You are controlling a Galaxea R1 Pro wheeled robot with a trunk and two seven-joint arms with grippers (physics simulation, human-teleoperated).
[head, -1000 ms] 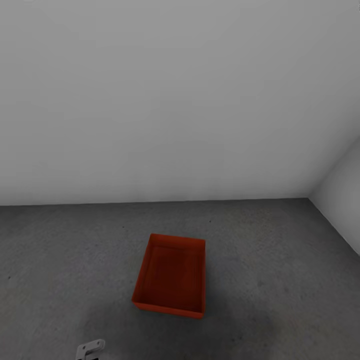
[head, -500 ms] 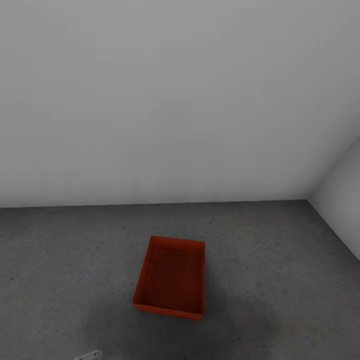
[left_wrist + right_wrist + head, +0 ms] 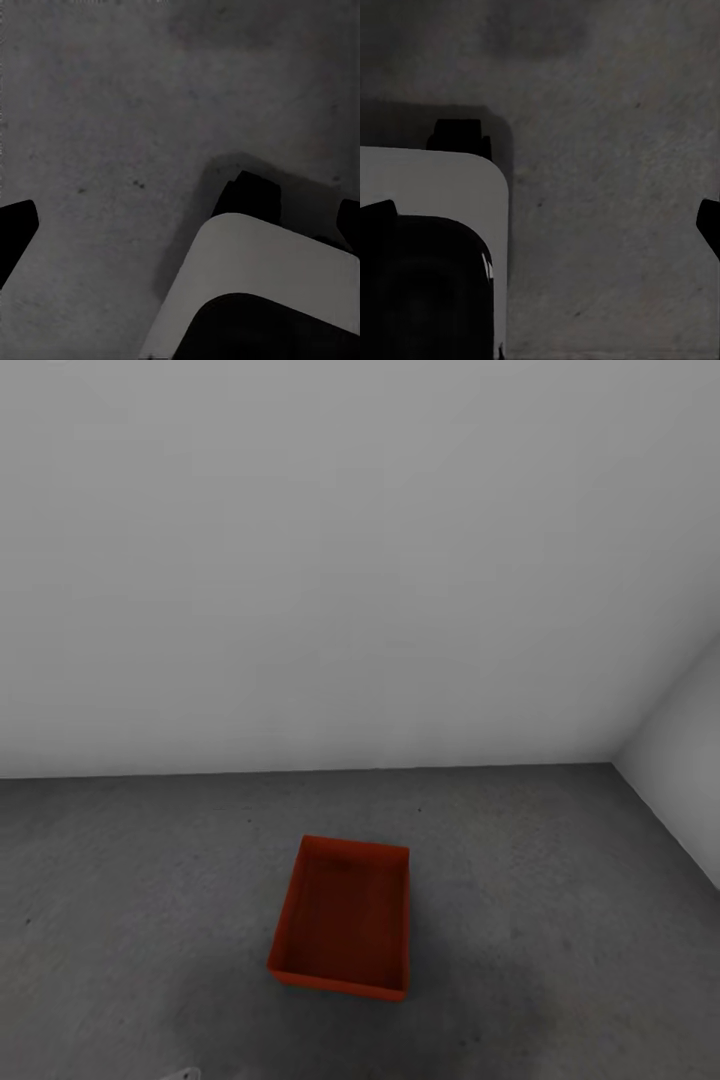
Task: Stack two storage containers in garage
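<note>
In the left wrist view, dark fingers stand wide apart at the frame's two sides, nothing between them, over rough grey concrete floor and the robot's white-and-black base. The right wrist view shows its fingers likewise spread wide and empty above concrete. One orange-red rectangular plastic bin sits empty on the floor, apart from the white-grey walls, with bare concrete all around.
</note>
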